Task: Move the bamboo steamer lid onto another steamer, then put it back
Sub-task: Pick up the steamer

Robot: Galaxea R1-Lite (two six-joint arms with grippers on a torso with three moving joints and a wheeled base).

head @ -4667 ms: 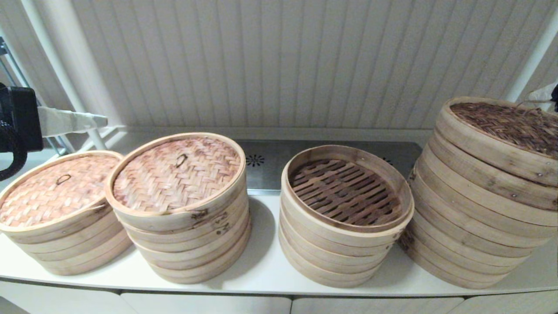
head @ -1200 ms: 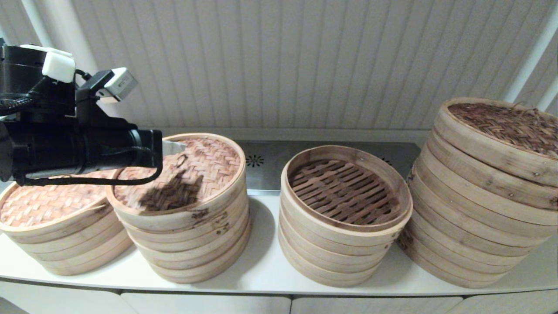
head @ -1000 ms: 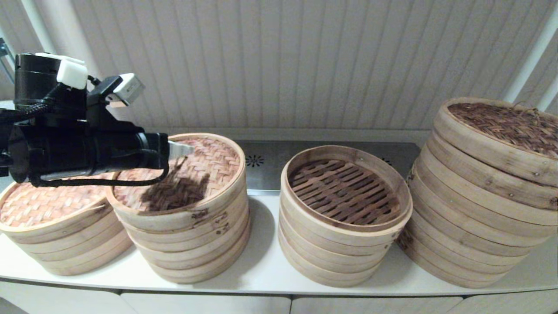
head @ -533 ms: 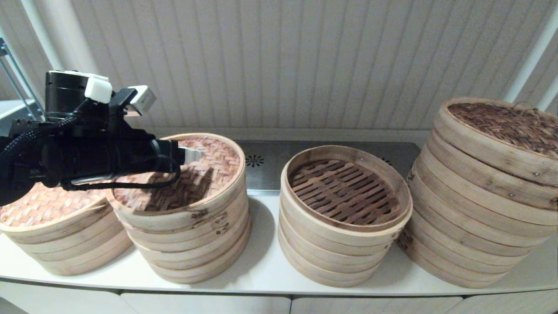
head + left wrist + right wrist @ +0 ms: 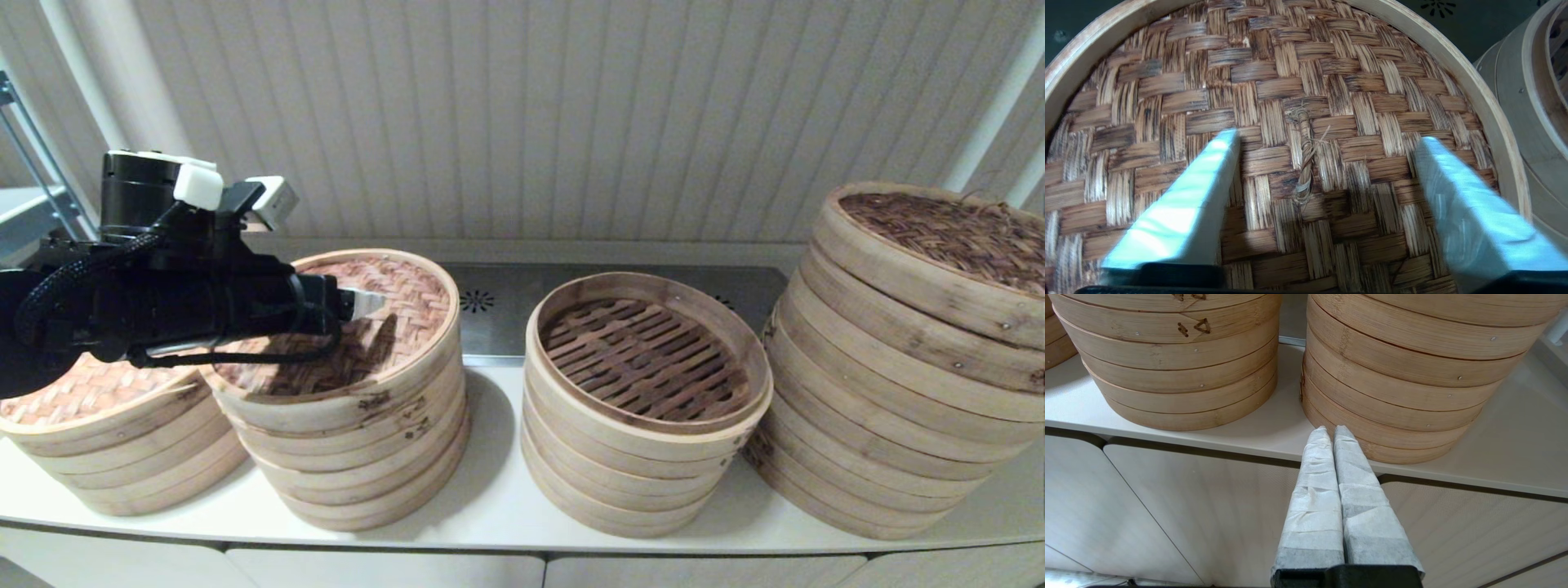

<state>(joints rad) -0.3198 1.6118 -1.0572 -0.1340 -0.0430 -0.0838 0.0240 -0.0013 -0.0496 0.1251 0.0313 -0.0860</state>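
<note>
A woven bamboo lid (image 5: 392, 314) tops the second steamer stack from the left (image 5: 359, 441). My left gripper (image 5: 363, 304) hovers just over that lid, open. In the left wrist view its two white fingers (image 5: 1208, 175) straddle the lid's small twisted loop handle (image 5: 1303, 155), with nothing between them. To the right stands an uncovered steamer stack (image 5: 645, 408) with a slatted floor. My right gripper (image 5: 1329, 430) is out of the head view; its wrist view shows it shut and empty, its fingertips in front of the far-right stack's base.
A lidded stack (image 5: 106, 425) sits at the far left, partly behind my left arm. A taller stack with a dark woven lid (image 5: 914, 343) stands at the far right. All rest on a white counter (image 5: 498, 498) before a panelled wall.
My left arm has come in from the left, moved rightward over the second stack and lowered until its open fingers sit over the lid's handle.
</note>
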